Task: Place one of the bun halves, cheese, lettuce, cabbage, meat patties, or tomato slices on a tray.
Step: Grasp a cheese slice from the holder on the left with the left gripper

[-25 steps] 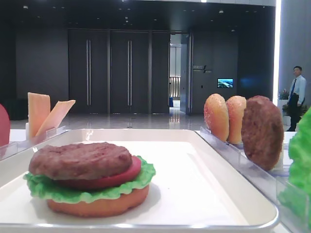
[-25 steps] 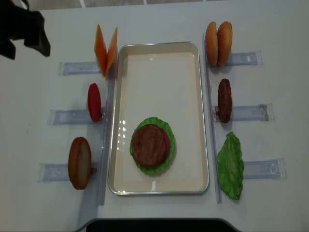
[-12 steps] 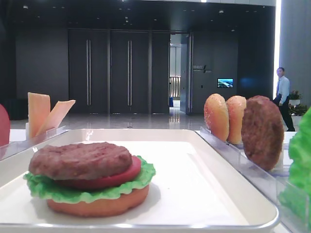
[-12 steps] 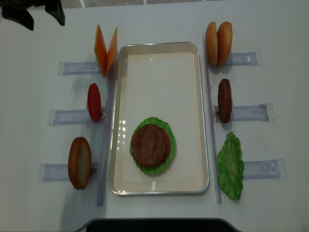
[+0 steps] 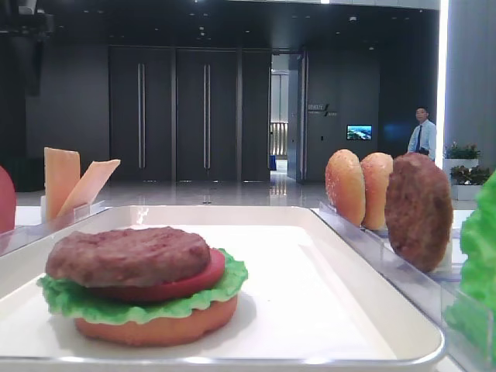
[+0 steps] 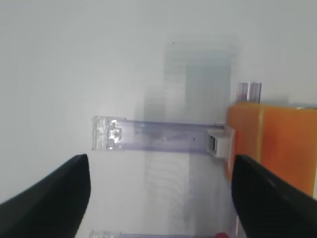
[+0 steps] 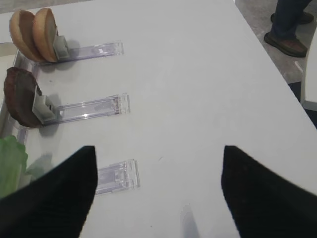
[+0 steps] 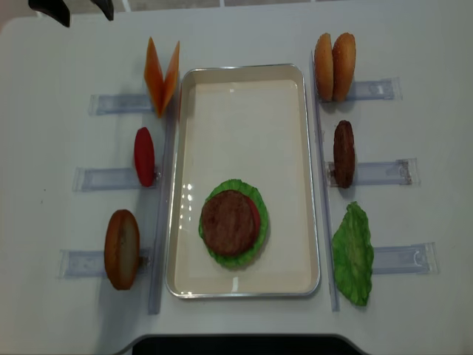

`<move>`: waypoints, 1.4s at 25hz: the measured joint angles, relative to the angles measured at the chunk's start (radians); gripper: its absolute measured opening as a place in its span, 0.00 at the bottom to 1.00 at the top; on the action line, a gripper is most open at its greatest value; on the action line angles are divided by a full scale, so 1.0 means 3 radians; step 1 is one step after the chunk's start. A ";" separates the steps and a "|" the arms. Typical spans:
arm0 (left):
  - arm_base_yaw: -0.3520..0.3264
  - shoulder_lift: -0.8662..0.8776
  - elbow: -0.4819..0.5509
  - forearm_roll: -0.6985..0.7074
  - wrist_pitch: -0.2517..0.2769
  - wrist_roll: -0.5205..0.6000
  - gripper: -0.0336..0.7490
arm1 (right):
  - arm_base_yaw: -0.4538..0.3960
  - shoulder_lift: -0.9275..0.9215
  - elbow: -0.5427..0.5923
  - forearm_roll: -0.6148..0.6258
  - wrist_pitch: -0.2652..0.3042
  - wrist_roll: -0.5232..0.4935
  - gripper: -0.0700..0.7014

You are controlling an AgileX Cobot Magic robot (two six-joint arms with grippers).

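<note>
The white tray (image 8: 244, 133) lies mid-table and holds one stack (image 8: 233, 223): a bun half at the bottom, then lettuce, a tomato slice and a meat patty (image 5: 128, 254) on top. Left of the tray, racks hold two cheese slices (image 8: 161, 74), a tomato slice (image 8: 144, 155) and a bun half (image 8: 122, 248). On the right are two bun halves (image 8: 334, 66), a patty (image 8: 343, 153) and lettuce (image 8: 353, 253). My left gripper (image 8: 80, 10) is open and empty at the far left corner, with the cheese (image 6: 270, 144) to its right. My right gripper (image 7: 157, 163) is open and empty over bare table right of the racks.
Clear plastic racks (image 8: 118, 103) run out from both long sides of the tray. The right wrist view shows an empty rack end (image 7: 116, 176) and the table's right edge, with a person's legs (image 7: 290, 25) beyond it. A man (image 5: 421, 136) stands in the background.
My left gripper has moved away and to the right, up to the far edge of the table, towards the cheese. The food and the tray have not moved. The man in the background has walked left.
</note>
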 joint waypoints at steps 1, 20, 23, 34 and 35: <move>0.0000 0.0061 -0.0058 0.0000 0.0000 0.0000 0.93 | 0.0000 0.0000 0.0000 0.0000 0.0000 0.0000 0.74; -0.0086 0.0226 -0.0142 -0.0262 0.0000 0.0463 0.93 | 0.0000 -0.0003 0.0000 0.0000 0.0000 0.0000 0.74; -0.0198 0.0227 -0.0142 -0.0246 0.0000 0.0354 0.93 | 0.0000 -0.0003 0.0000 0.0000 0.0000 0.0000 0.74; -0.0922 0.0227 -0.0142 -0.0017 0.0000 -0.0363 0.93 | 0.0000 -0.0003 0.0000 0.0000 0.0000 0.0000 0.74; -0.0989 0.0227 -0.0142 -0.0017 0.0000 -0.0412 0.93 | 0.0000 -0.0003 0.0000 0.0000 0.0000 0.0000 0.74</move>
